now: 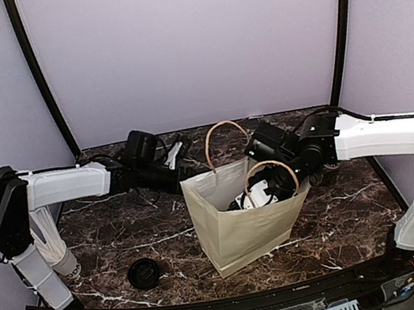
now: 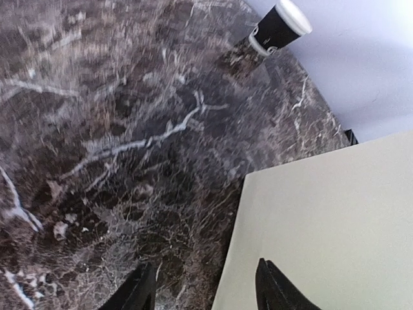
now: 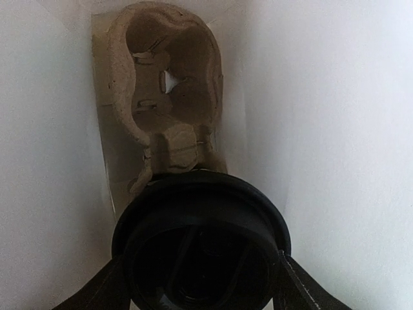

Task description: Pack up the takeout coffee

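Takeout coffee (image 3: 201,248), clamped in right claw (image 3: 202,285), hangs inside bag (image 1: 240,229); left claw (image 2: 205,285) apart beside bag's edge.

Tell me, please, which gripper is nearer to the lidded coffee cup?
Right. The right gripper, inside the paper bag, clasps the takeout coffee; the left gripper hangs open outside, beside the bag's wall.

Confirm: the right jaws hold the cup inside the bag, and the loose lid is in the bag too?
No. The loose lid lies on the table, left of the bag, as the top view shows. The right jaws do hold the cup inside the bag.
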Robot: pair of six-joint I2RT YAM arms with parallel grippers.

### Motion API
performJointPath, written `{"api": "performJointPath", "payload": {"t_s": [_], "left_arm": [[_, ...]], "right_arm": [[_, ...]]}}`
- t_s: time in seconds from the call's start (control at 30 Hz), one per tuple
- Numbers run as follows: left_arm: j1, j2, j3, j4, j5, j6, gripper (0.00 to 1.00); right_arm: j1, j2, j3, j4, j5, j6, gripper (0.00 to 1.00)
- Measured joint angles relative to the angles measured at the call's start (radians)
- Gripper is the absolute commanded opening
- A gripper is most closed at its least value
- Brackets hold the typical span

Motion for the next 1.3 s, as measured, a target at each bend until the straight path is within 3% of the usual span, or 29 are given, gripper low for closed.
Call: {"api": "performJointPath", "payload": {"t_s": [0.13,0.4,0.9,1.17,1.23,1.3], "left_arm": [[-0.029,0.137,-0.01,0.053,0.035,-0.033,0.55],[-0.13,0.246,0.032,0.127,0.119,-0.032,0.54],[-0.139,0.28,0.043,0.174,0.13,-0.03,0.54],[-0.139,0.28,0.043,0.174,0.132,-0.021,0.53],[-0.139,0.28,0.043,0.174,0.131,-0.02,0.54],[-0.139,0.28,0.043,0.174,0.13,-0.02,0.54]], "right_arm": [[-0.003,-0.014,-0.035,0.06,-0.03,0.026,0.0],[-0.014,-0.026,-0.084,0.157,-0.093,0.079,0.0],[-0.015,-0.02,-0.119,0.204,-0.111,0.098,0.01],[-0.015,-0.002,-0.076,0.149,-0.111,0.01,0.12],[-0.015,0.011,-0.054,0.129,-0.113,0.011,0.17],[-0.015,0.017,-0.04,0.115,-0.113,0.014,0.29]]}}
